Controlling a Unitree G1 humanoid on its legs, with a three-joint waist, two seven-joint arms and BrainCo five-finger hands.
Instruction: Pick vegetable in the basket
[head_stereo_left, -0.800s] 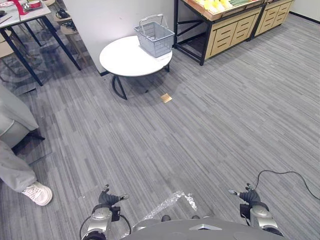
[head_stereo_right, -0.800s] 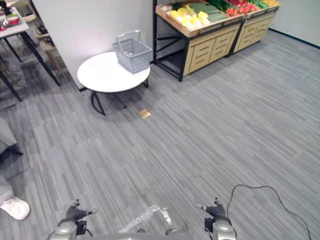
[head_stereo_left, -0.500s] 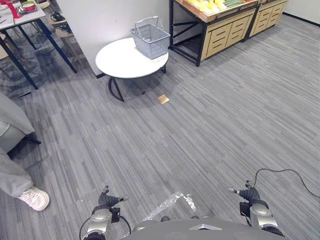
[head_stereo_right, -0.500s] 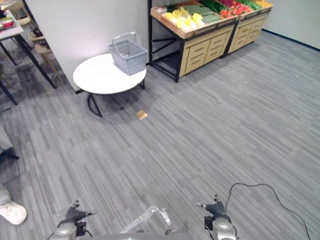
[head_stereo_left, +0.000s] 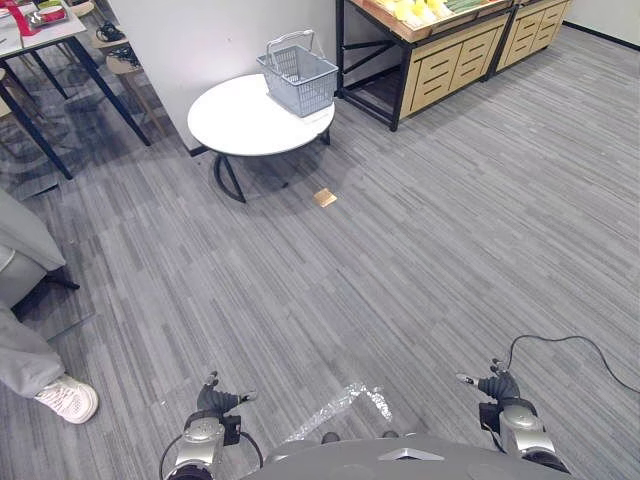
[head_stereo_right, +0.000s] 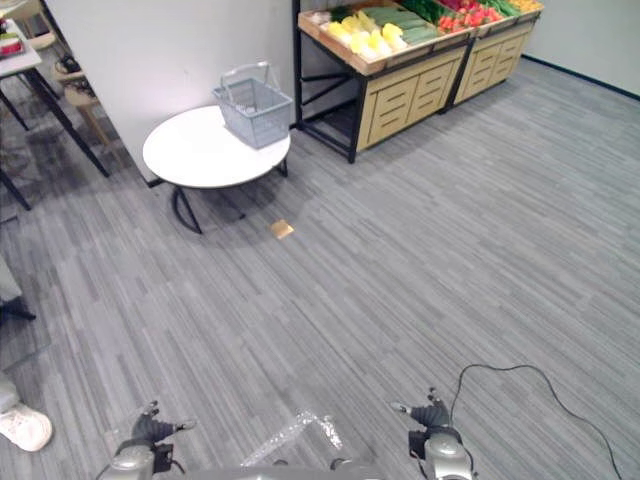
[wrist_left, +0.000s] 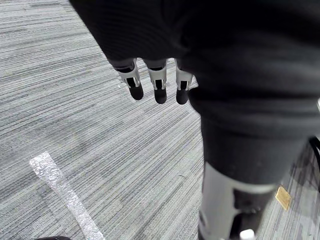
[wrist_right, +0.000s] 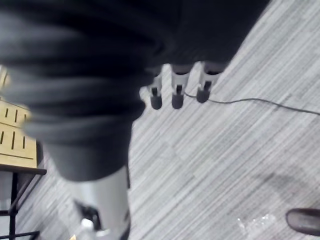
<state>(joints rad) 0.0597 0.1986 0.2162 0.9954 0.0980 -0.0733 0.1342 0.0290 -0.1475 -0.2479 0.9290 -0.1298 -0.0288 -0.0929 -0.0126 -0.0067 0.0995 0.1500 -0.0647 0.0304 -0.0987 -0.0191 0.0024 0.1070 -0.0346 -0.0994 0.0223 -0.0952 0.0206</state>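
The vegetables (head_stereo_right: 372, 34) lie far from my fingers, on the wooden shelf (head_stereo_right: 405, 88) at the far side of the room: yellow ones in front, green ones behind them, red ones further to the right. The basket (head_stereo_left: 297, 78) is also well apart from me. It stands at the far-right edge of the round white table (head_stereo_left: 235, 122), near the shelf. It is a grey mesh basket with its handle raised. The table has a smooth top and curved dark legs. The shelf has pale wooden drawers in a black metal frame.

My left hand (head_stereo_left: 213, 399) and my right hand (head_stereo_left: 497, 386) hang low at my sides above the floor (head_stereo_left: 430, 230). The fingers (wrist_left: 159, 86) of the left are straight and a little apart, holding nothing; the fingers (wrist_right: 176, 93) of the right are the same. The floor is grey with fine stripes. A small brown square (head_stereo_left: 324, 198) lies on it near the table, and a strip of shiny tape (head_stereo_left: 340, 404) lies between my hands. A person's white shoe (head_stereo_left: 66, 398) is at my left.

Compared with a moment ago, the whole view has shifted slightly, so the camera moved. The basket keeps its place on the table and my hands hang as before.
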